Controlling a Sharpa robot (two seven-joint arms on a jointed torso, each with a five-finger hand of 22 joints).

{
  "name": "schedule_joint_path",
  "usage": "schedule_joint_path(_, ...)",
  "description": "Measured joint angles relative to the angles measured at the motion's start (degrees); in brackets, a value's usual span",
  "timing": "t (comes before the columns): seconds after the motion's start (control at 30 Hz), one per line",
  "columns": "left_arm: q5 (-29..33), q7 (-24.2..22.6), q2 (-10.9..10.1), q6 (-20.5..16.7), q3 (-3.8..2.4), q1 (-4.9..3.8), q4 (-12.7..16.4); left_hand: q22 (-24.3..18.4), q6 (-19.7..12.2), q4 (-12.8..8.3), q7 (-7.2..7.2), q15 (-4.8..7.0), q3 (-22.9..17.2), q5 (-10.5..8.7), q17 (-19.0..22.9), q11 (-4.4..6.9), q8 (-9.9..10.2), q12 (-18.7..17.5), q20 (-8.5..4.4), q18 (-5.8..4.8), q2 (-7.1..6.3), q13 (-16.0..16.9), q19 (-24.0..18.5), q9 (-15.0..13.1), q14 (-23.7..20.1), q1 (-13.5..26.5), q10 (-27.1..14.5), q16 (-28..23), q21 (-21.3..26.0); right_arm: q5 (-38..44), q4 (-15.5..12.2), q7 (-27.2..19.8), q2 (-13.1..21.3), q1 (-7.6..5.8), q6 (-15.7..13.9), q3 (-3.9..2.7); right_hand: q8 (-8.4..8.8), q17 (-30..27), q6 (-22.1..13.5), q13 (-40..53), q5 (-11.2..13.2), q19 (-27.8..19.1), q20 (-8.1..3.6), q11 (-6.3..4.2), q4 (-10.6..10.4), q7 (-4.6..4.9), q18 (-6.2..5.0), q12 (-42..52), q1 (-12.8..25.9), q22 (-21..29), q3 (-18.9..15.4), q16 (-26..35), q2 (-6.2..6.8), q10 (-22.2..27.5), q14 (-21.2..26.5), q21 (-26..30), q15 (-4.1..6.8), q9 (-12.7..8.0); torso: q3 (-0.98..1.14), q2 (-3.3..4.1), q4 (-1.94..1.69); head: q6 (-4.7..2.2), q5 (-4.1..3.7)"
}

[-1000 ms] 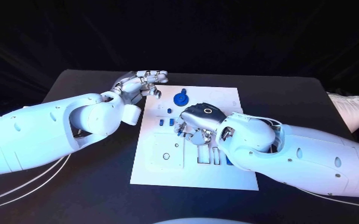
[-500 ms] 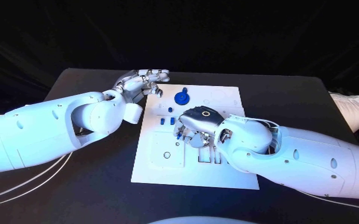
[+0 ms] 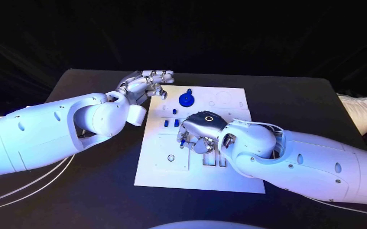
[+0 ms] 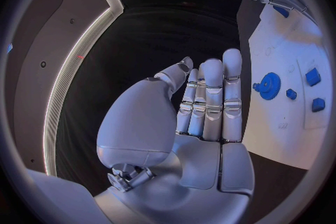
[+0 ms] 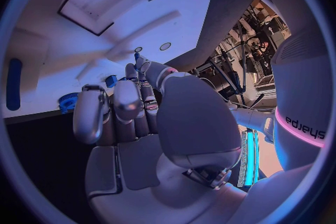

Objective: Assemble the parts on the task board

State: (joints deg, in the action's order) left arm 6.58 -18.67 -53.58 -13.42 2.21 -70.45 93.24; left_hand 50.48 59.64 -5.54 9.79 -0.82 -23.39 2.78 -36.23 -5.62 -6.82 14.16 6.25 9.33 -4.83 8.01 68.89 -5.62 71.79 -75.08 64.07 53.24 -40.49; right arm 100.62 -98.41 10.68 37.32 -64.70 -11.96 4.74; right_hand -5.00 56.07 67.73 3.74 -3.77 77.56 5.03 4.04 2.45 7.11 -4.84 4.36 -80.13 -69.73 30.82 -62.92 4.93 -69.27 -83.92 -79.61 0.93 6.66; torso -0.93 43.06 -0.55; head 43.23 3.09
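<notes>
Black table (image 3: 92,186) bears white rectangular task board (image 3: 229,178); dark backdrop behind. Left hand (image 3: 145,86) empty, fingers straight. Right hand (image 3: 200,131), grasp indeterminable, has advanced down the board.

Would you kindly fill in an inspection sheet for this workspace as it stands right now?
Surface: black table, white task board at its middle.
Job's things: blue gear stands at the board's far end; small blue parts lie nearer its middle.
Clutter: nothing seen.
Hands: left hand hovers at the board's far left corner, fingers straight, holding nothing; right hand is over the board's middle, its grip not discernible.
Cables: white cables run under the left arm.
Surroundings: dark backdrop.
</notes>
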Motion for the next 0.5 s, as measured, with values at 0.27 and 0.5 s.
schedule_joint_path(0.27, 0.0, 0.0, 0.0, 0.0, 0.00, 0.00, 0.0, 0.0, 0.0, 0.0, 0.00, 0.00, 0.0, 0.00, 0.0, 0.00, 0.0, 0.0, 0.00, 0.00, 0.00, 0.0, 0.0, 0.0, 0.0, 0.0, 0.0, 0.0, 0.0, 0.0, 0.2, -0.1, -0.2, 0.04, 0.5, 0.04, 0.05, 0.0, -0.1, 0.0, 0.0, 0.0, 0.00, 0.00, 0.0, -0.07, 0.00, -0.1, 0.1, 0.0, 0.0, 0.0, 0.09, 0.0, 0.0, 0.0, 0.00, 0.0, 0.00, 0.00, 0.00, 0.00, -0.01)
schedule_joint_path(0.5, 0.0, 0.1, 0.0, 0.0, 0.00, 0.00, 0.0, 0.0, 0.0, 0.0, -0.01, 0.00, 0.0, 0.00, 0.0, 0.00, 0.0, 0.0, 0.00, 0.00, 0.00, 0.0, 0.0, 0.0, 0.0, 0.0, 0.0, 0.0, 0.0, 0.0, 0.4, -0.1, -0.4, 0.04, 1.4, 0.06, 0.05, 0.0, -0.3, 0.0, 0.0, 0.0, 0.00, -0.01, 0.0, 0.09, 0.00, 0.0, 0.1, 0.0, 0.0, 0.0, 0.15, 0.0, 0.0, 0.0, 0.00, 0.0, 0.00, 0.00, 0.00, 0.11, -0.01)
